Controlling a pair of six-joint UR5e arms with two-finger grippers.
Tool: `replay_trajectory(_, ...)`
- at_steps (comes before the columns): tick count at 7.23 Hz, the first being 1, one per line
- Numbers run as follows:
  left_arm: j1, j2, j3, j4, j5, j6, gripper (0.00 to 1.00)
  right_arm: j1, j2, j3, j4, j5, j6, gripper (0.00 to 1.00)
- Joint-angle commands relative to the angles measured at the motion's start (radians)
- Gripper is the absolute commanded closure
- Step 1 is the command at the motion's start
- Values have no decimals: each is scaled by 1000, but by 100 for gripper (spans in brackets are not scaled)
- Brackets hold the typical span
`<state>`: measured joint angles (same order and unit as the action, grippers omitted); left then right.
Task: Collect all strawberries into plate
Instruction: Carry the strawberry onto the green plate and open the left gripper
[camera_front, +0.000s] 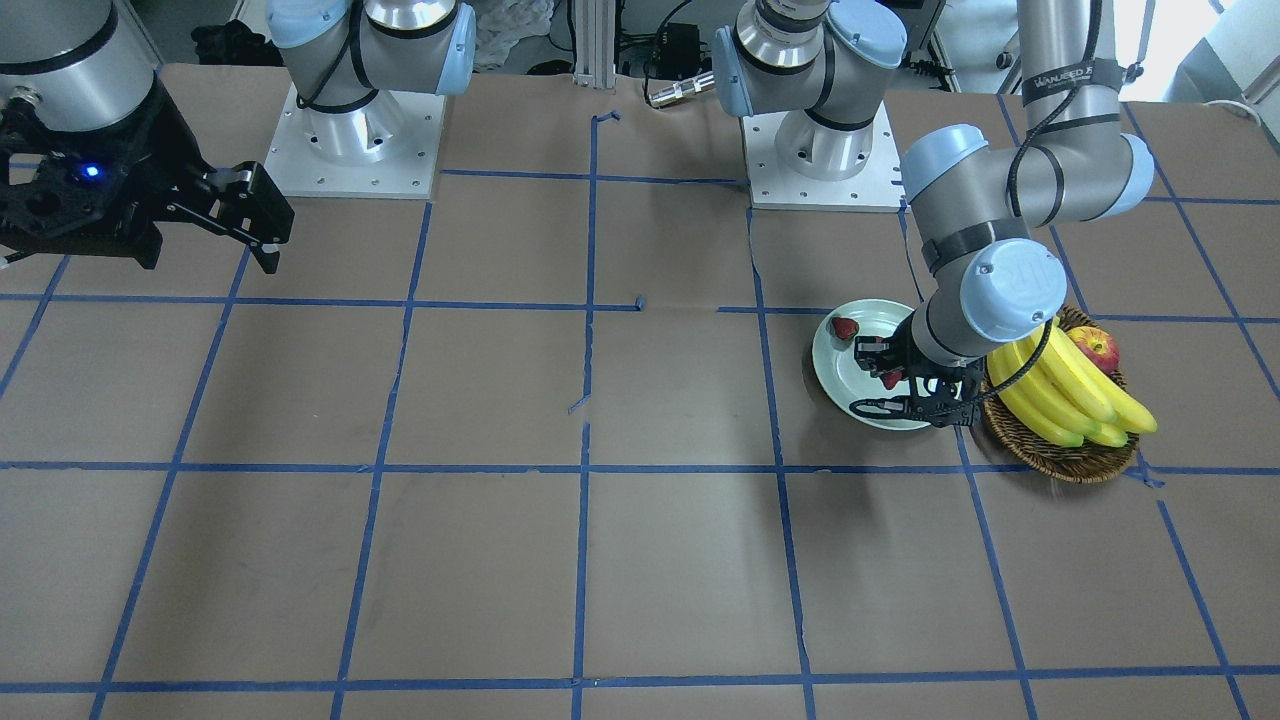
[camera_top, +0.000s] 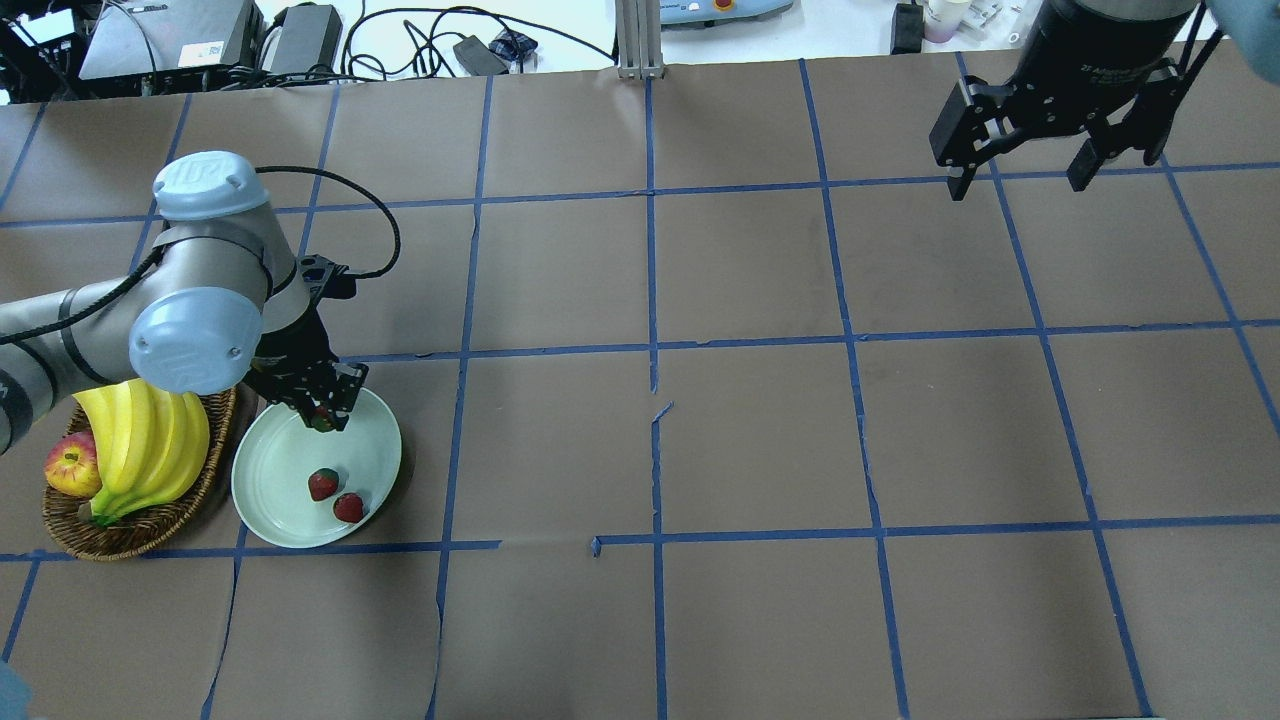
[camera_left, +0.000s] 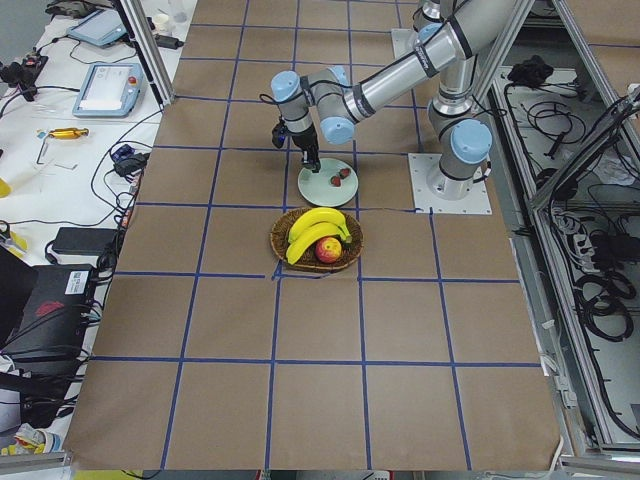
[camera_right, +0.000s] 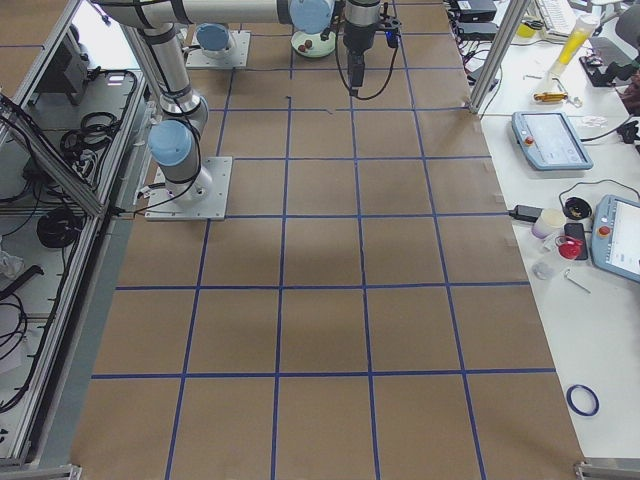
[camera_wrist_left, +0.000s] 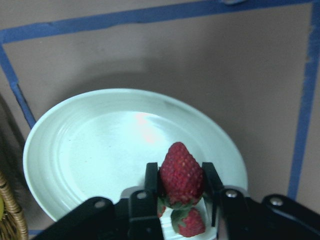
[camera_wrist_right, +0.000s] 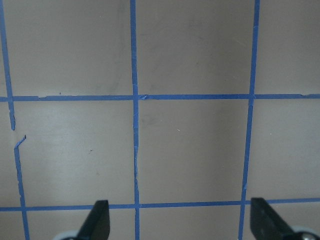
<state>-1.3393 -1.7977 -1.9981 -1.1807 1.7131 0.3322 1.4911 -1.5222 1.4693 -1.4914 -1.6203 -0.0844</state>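
My left gripper (camera_top: 322, 415) is shut on a red strawberry (camera_wrist_left: 181, 179) and holds it over the far part of the pale mint-green plate (camera_top: 275, 480). Two more strawberries (camera_top: 322, 484) (camera_top: 349, 507) lie close together on the plate's near side. The left wrist view shows one of them (camera_wrist_left: 192, 223) just below the held berry. In the front-facing view the held strawberry (camera_front: 891, 379) shows under the wrist, and one resting berry (camera_front: 846, 328) sits by the rim. My right gripper (camera_top: 1018, 183) hangs open and empty high above the far right of the table.
A brown wicker basket (camera_top: 140, 530) with bananas (camera_top: 140, 440) and a red-yellow apple (camera_top: 70, 465) stands against the plate's left side, under my left arm's elbow. Brown paper with blue tape lines (camera_top: 650, 300) covers the table.
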Motion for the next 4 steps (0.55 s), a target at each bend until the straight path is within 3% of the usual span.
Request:
replay_trajectory(1,20,35,-11,-11,0,22,0,0,0,0,-1,-1,0,0)
replay_trajectory(2,6,84,2,-13,-18,1,0,0,0,-1,-1,0,0,0)
replay_trajectory(4,-155,179,124,-25,-105,-178,0,0,0,-1,-1,0,0,0)
